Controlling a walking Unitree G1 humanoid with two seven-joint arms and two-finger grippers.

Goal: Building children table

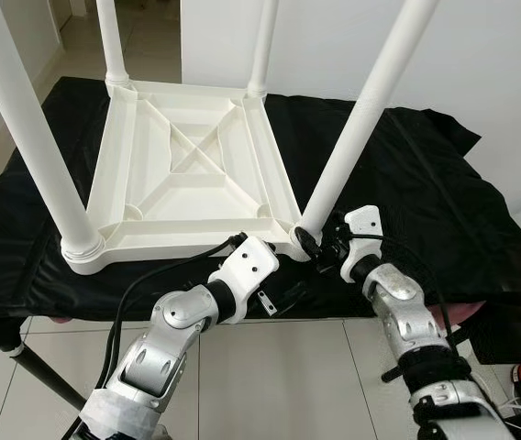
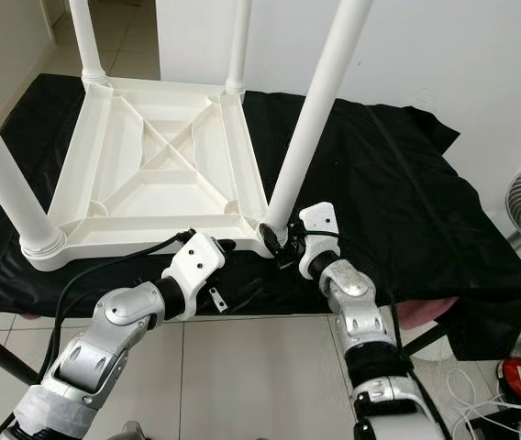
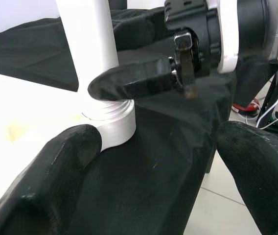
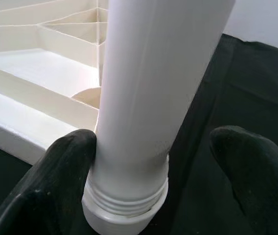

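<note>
Left eye view: white table top (image 1: 187, 174) lies upside down on a black cloth (image 1: 426, 192), all four legs standing in their corner sockets, so assembly looks nearly done. The near-right leg (image 1: 361, 119) leans slightly and its thread is exposed in the right wrist view, so I'd judge it not fully screwed home; tightening it and flipping the table are what's left. Right gripper (image 4: 149, 161) sits at that leg's base, fingers spread either side: one finger (image 4: 60, 166) touches the leg, the other stands clear, so it's open, not clamping. Left gripper (image 3: 153, 171) hovers just beside the same corner, near side, fingers apart, holding nothing. Left wrist view adds the socket collar (image 3: 112, 125) and a right finger against the leg; both wrist views show the thread rings above the collar, which the head views can't resolve.
</note>
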